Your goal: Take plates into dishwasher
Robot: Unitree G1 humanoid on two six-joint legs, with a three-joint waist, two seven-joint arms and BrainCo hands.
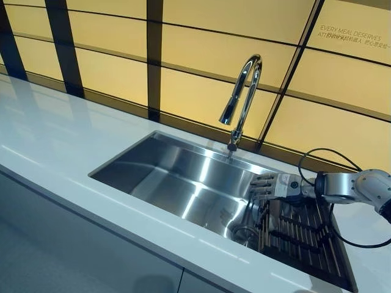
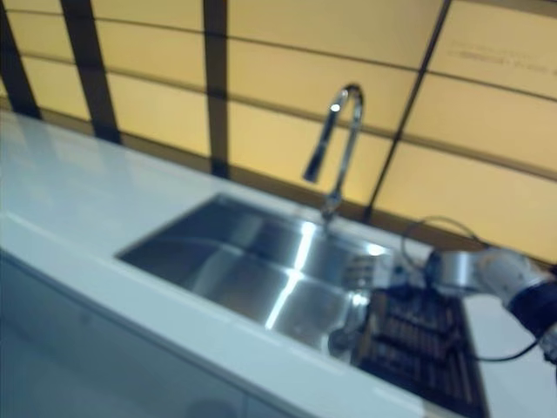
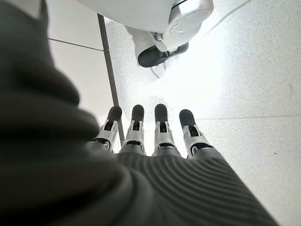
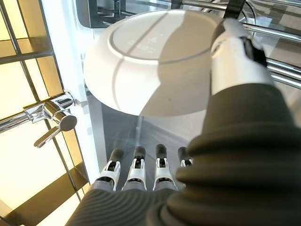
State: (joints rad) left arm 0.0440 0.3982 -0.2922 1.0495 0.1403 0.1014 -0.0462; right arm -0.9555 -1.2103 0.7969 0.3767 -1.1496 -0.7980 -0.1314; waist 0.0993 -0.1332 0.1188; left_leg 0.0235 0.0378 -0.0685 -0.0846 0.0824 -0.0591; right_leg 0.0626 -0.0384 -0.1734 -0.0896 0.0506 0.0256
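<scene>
Right hand (image 4: 141,176) sits just above the white plate (image 4: 150,66), fingers straight, holding nothing. Plate's probably stiff, slick, breakable, so pinch the rim. Left hand (image 3: 150,136) hangs relaxed.

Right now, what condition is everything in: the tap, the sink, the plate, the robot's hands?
Faucet: no water seen running.
Sink: basin bare on its left; dark rack sits at its right end.
Plate: white, underside showing, by the right hand's thumb.
Right hand: over the rack, fingers straight.
Left hand: idle, fingers straight, above the floor.
</scene>
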